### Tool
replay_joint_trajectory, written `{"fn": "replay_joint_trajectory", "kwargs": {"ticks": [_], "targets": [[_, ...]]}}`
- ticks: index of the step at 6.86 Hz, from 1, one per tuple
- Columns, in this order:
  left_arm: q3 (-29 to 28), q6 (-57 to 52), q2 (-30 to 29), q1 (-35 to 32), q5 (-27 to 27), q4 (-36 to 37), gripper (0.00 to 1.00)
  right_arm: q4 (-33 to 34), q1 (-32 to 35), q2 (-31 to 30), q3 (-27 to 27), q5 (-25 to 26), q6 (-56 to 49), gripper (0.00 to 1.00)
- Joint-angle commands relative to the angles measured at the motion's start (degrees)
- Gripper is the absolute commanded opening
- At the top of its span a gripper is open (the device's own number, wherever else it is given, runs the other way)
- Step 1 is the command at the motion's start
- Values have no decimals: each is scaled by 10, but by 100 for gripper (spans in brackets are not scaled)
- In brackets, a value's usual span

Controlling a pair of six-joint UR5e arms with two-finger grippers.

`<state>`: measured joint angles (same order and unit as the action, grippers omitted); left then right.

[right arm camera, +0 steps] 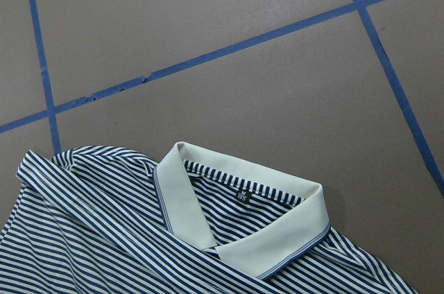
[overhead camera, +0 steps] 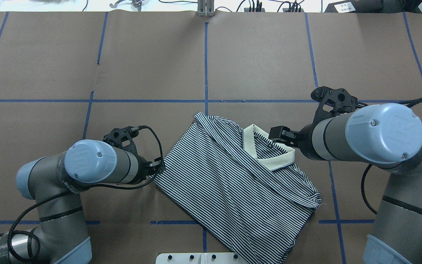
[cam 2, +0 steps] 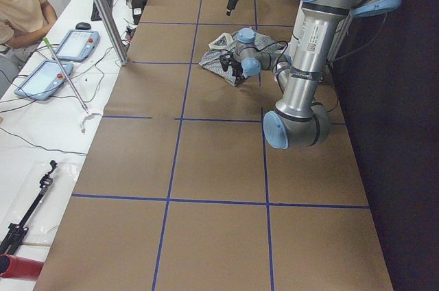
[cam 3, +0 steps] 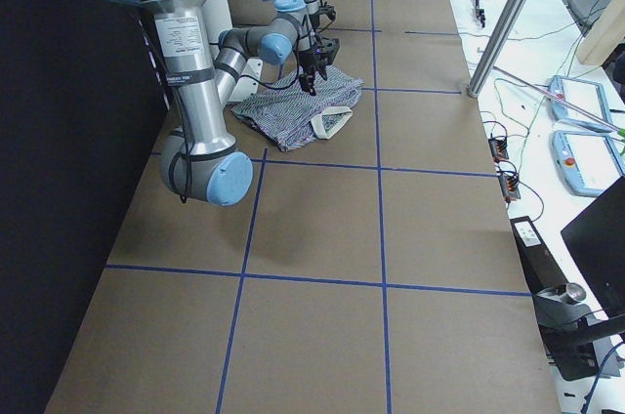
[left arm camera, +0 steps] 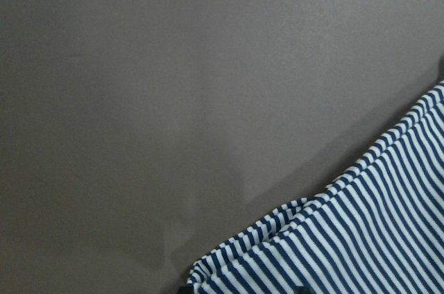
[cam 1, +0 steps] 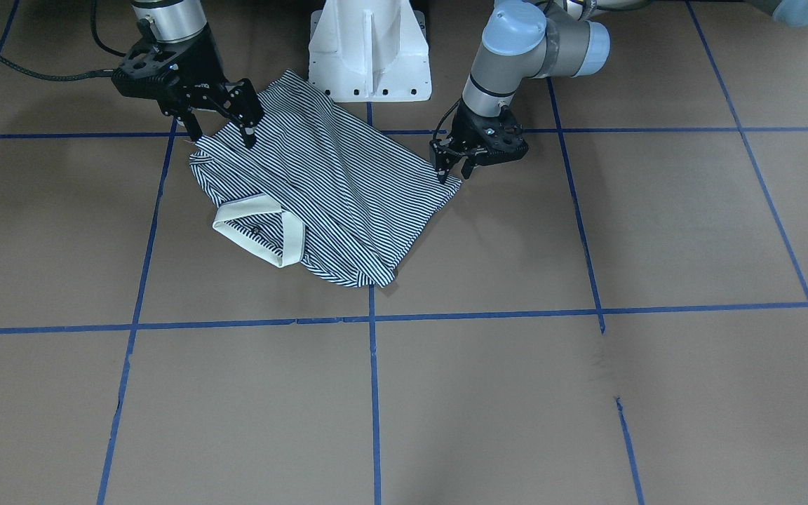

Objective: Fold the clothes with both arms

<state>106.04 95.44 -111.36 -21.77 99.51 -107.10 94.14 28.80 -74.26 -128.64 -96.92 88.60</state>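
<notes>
The striped shirt (cam 1: 334, 189) lies slanted on the table (cam 1: 586, 393). It is close to the edge where the robot's white base (cam 1: 369, 49) stands, about halfway along that edge. Its cream collar (cam 1: 264, 235) is on the side away from the base.

The left gripper (cam 1: 454, 167) is down low at one corner of the shirt. Its two fingers are a little apart with the cloth edge between them, and it does not look like they are squeezing. The right gripper (cam 1: 221, 130) is over the shoulder near the collar. Its fingers are wide apart, and neither tip touches the cloth.

I think they are getting ready to pinch. To do it well, both should take a good bite of cloth and close at the same time. Then they should lift level and move together, so the shirt stays flat and does not bunch or slide.
</notes>
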Motion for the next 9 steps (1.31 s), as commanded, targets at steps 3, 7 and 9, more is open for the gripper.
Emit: {"fn": "replay_joint_trajectory", "kwargs": {"ticks": [3, 7, 9], "targets": [[-16, -1, -9, 4, -18, 3, 51, 0, 1, -2, -2, 2, 4, 100], [-8, -16, -2, -8, -34, 5, 0, 0, 0, -1, -2, 1, 5, 100], [-30, -180, -9, -79, -34, 15, 0, 0, 0, 0, -6, 0, 5, 100]]}}
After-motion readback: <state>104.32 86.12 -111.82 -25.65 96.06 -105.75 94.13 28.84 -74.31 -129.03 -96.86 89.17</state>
